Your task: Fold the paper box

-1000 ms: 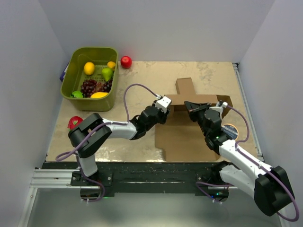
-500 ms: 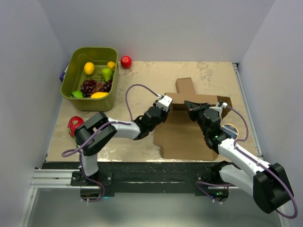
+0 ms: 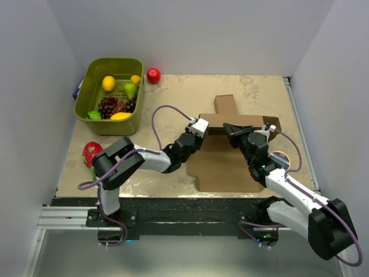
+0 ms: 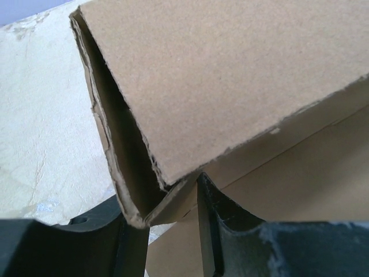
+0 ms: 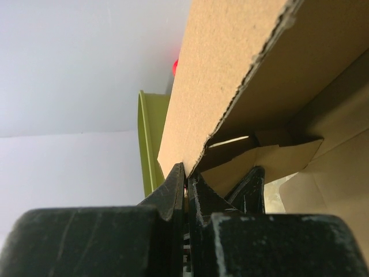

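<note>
The paper box (image 3: 222,167) is a brown cardboard sheet lying at centre right, with one flap (image 3: 225,105) flat toward the back and a raised wall (image 3: 230,120) across its middle. My left gripper (image 3: 199,128) is at that wall's left end. In the left wrist view a doubled corner of the cardboard (image 4: 138,202) sits between its fingers, which press on it from both sides. My right gripper (image 3: 233,130) holds the wall left of its middle. In the right wrist view its fingers (image 5: 185,179) are pinched on the flap edge (image 5: 219,92).
A green basket (image 3: 86,78) of fruit stands at the back left, and it also shows in the right wrist view as the basket (image 5: 151,138). A red apple (image 3: 153,75) lies beside it. A red object (image 3: 91,153) sits at the left edge. A round orange thing (image 3: 281,157) lies right of the box.
The left arm's elbow has swung right, closer to the box. The box's near edge has drawn slightly away from the table front. Both grippers stay at the raised wall.
</note>
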`<state>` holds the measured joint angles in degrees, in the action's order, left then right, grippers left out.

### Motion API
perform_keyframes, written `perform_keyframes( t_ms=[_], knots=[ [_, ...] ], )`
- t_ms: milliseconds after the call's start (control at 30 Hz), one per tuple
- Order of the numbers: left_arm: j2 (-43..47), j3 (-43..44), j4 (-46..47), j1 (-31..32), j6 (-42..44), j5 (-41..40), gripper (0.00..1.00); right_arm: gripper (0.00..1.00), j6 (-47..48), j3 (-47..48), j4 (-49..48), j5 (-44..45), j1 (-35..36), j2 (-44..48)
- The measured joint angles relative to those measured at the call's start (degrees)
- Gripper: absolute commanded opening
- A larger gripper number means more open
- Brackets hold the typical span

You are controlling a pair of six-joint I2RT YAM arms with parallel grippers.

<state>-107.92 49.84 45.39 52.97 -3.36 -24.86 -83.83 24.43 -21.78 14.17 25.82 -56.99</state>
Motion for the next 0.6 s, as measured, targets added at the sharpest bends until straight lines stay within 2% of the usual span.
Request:
perform_keyframes(
  t_ms=[67,167,233,433,600],
  knots=[
    [-0.2,-0.2,0.8,0.0,0.5,0.0,0.29,0.00,-0.3,0.4,0.7,-0.2,0.0,-0.2],
    [-0.6,-0.2,1.4,0.0,1.7,-0.2,0.43,0.00,-0.7,1.7,2.2,-0.2,0.0,-0.4],
    [-0.9,-0.1,1.9,0.0,2.4,-0.2,0.46,0.00,-1.0,2.0,3.2,-0.2,0.0,-0.4],
    [-2.7,1.3,3.0,0.1,4.6,-0.3,0.45,0.00,-2.3,2.5,4.1,-0.2,0.0,-0.4],
    [-3.8,1.4,5.4,0.0,6.1,0.1,0.39,0.00,-3.2,2.6,4.4,-0.2,0.0,-0.4]
  ],
)
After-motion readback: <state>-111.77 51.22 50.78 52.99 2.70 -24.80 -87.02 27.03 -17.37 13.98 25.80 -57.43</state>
